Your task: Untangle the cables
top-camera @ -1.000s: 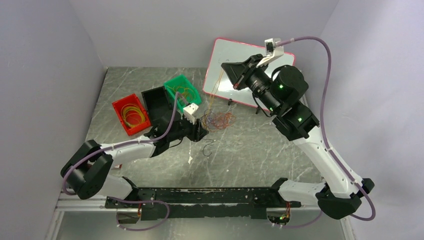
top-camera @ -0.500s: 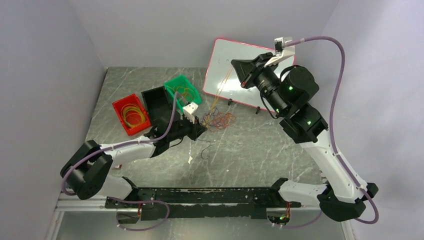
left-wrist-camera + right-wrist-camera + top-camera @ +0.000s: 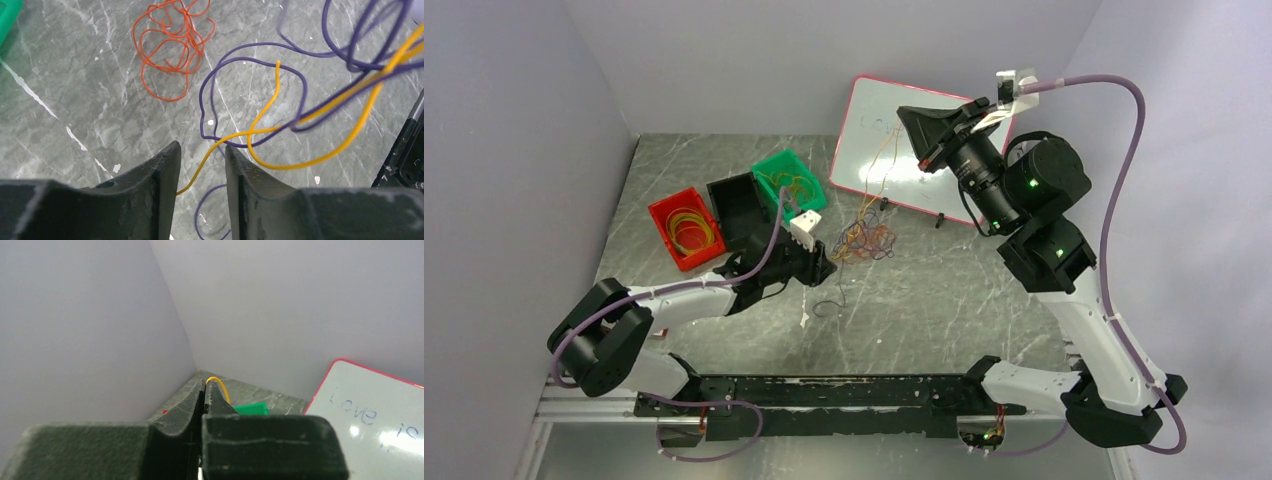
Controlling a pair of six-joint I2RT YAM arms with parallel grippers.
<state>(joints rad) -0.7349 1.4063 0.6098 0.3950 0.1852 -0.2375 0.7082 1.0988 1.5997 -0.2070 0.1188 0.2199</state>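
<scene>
The right gripper (image 3: 205,387), clamped on a yellow cable (image 3: 224,388) high above the table (image 3: 944,300), should pull slowly while the left gripper (image 3: 200,155), jaws apart around a yellow strand (image 3: 235,135) beside the tangle of cables (image 3: 864,240) on the table, hovers above it, so nothing knots.

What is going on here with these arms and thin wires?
A robot is untangling a heap of cables on the table. Its right claw, raised high, is shut on a yellow cable hanging down toward the heap. Its left claw sits low, jaws apart, a yellow strand passing between them.
</scene>
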